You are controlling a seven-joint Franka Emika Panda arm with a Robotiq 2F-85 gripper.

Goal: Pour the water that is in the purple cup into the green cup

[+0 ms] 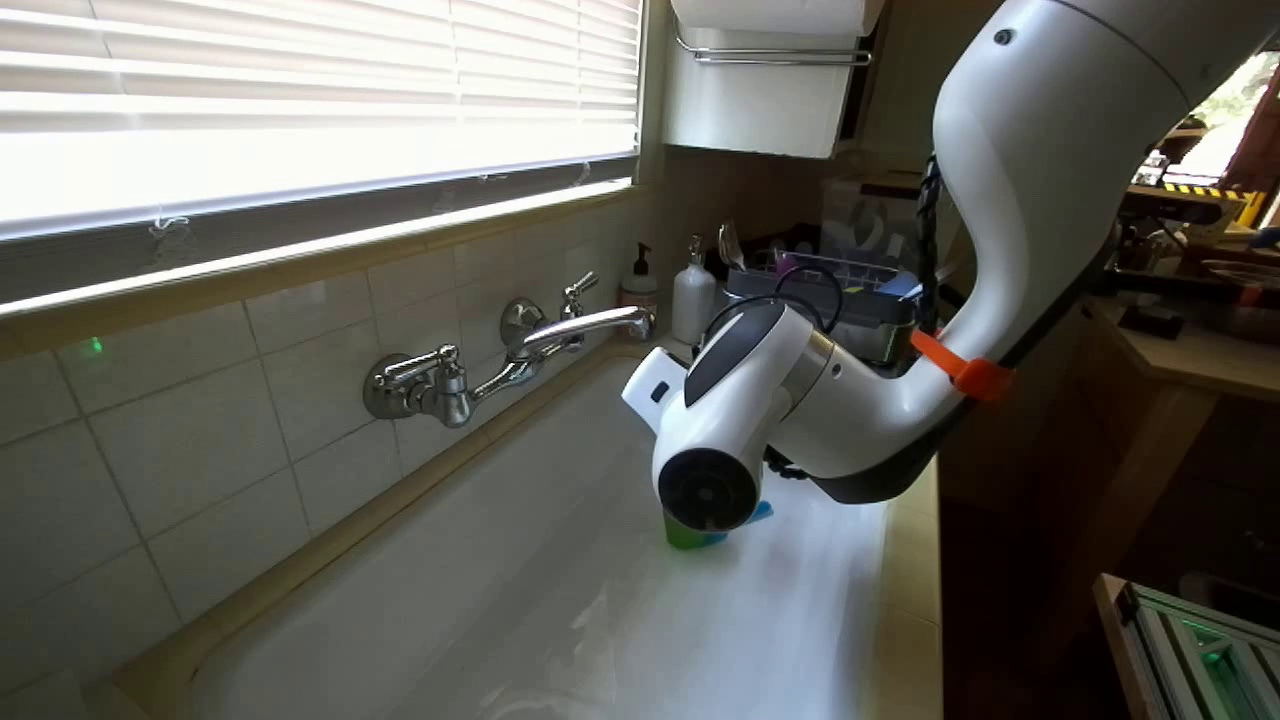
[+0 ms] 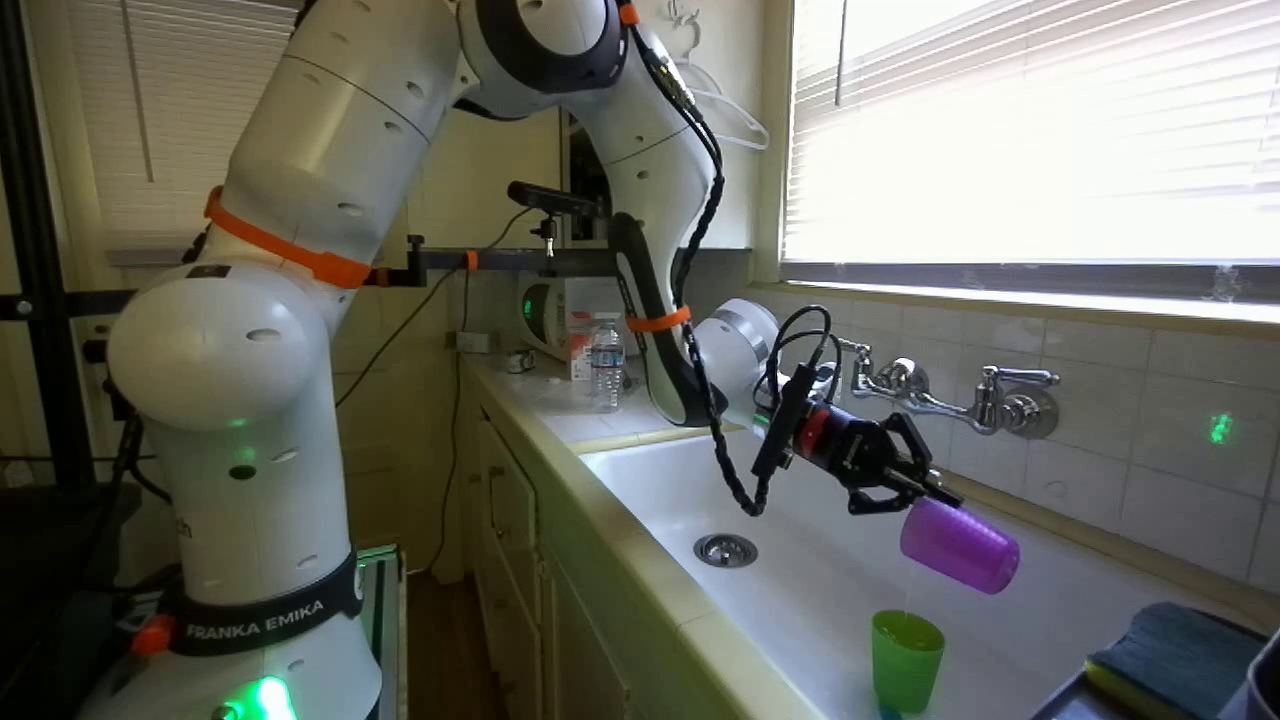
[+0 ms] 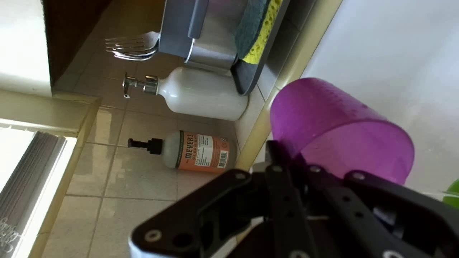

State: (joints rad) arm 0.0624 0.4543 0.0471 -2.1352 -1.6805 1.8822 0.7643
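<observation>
The purple cup (image 2: 960, 545) is held in the air, tipped with its mouth down toward the robot's side. My gripper (image 2: 932, 492) is shut on its wall near the rim; the wrist view shows the purple cup (image 3: 319, 107) with the gripper's fingertips (image 3: 285, 152) pinching the rim. A thin stream of water (image 2: 908, 590) falls from the rim to the green cup (image 2: 906, 662), which stands upright in the sink below. In an exterior view the arm partly hides the green cup (image 1: 686, 538) and its blue piece (image 1: 762, 511), and hides the purple cup. The wrist view shows only the green cup's edge (image 3: 453, 197).
The white sink (image 2: 650, 490) has a drain (image 2: 726, 550). A wall faucet (image 1: 590, 325) reaches over it. A white soap bottle (image 3: 206, 94), an orange-labelled bottle (image 3: 200, 152) and a dish rack (image 1: 885, 310) stand at the end. A sponge (image 2: 1180, 655) lies on the rack's tray.
</observation>
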